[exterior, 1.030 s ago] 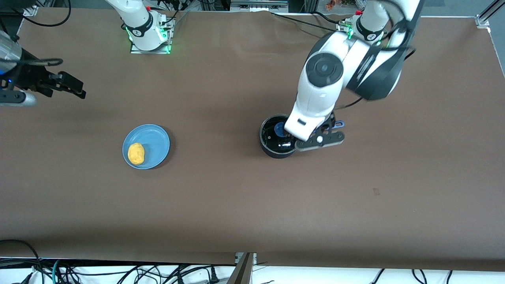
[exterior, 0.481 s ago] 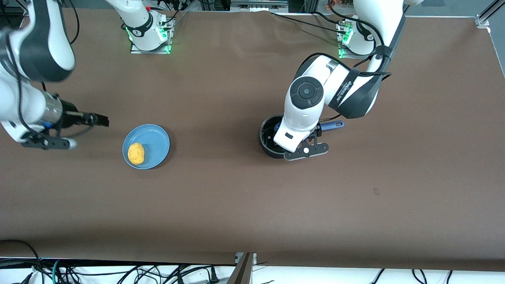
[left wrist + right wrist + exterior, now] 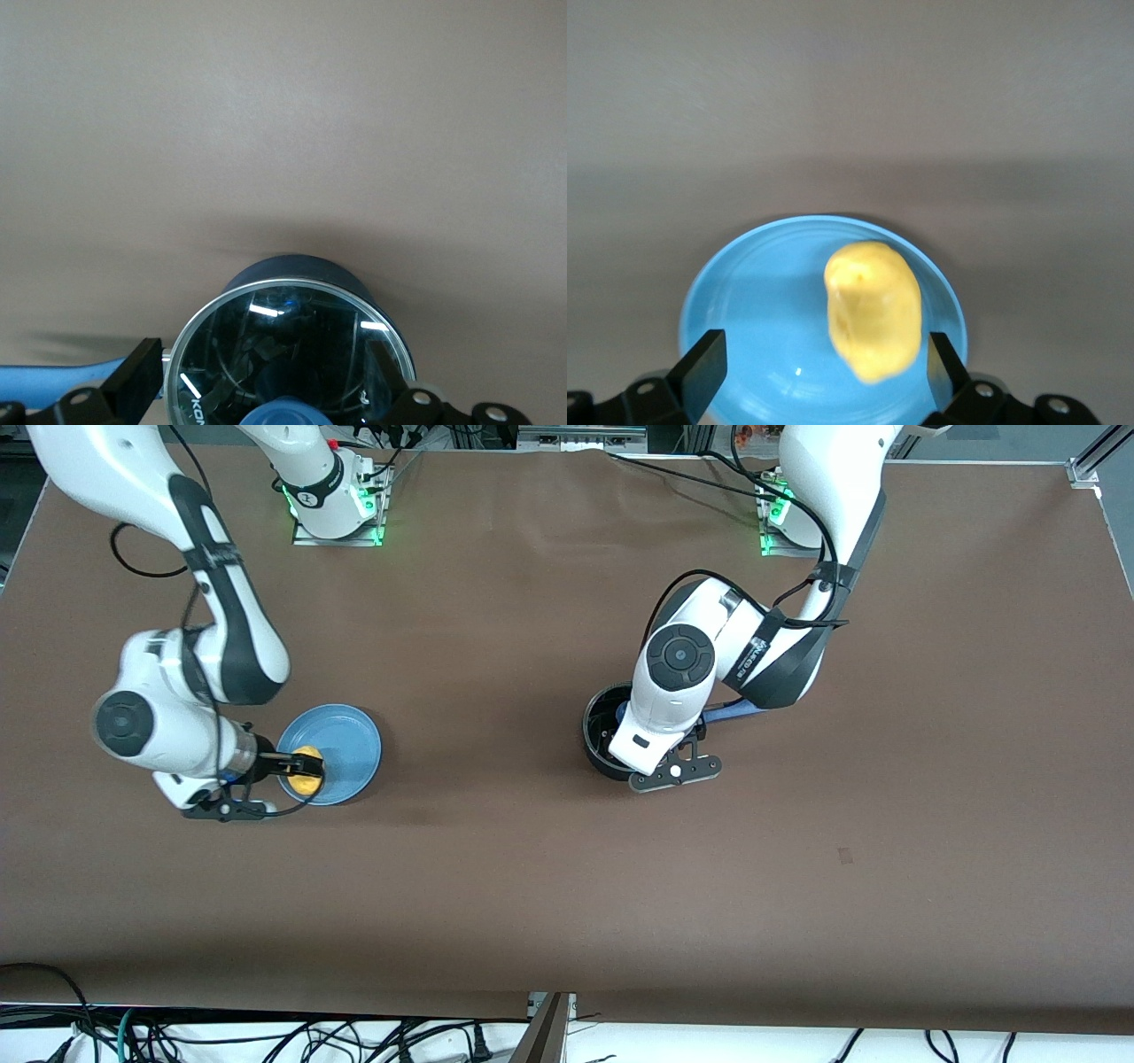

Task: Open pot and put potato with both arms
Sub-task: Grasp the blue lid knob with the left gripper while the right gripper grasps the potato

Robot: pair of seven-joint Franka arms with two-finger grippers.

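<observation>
Pot [image 3: 607,735], centre-right of front frame, lid [image 3: 288,354] on. We see left gripper [image 3: 266,394] spread wide astride knob [image 3: 288,414]; next: clamp, lift. Right gripper [image 3: 824,367] unclenched flanking potato [image 3: 307,773] on plate [image 3: 350,744], lower left; next: pinch.

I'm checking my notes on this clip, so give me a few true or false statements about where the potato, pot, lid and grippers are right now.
1. The potato lies on the blue plate. True.
2. The glass lid is off the pot. False: it still covers the pot.
3. The right gripper is open around the potato. True.
4. The left gripper is over the plate. False: it is over the pot's lid.
</observation>
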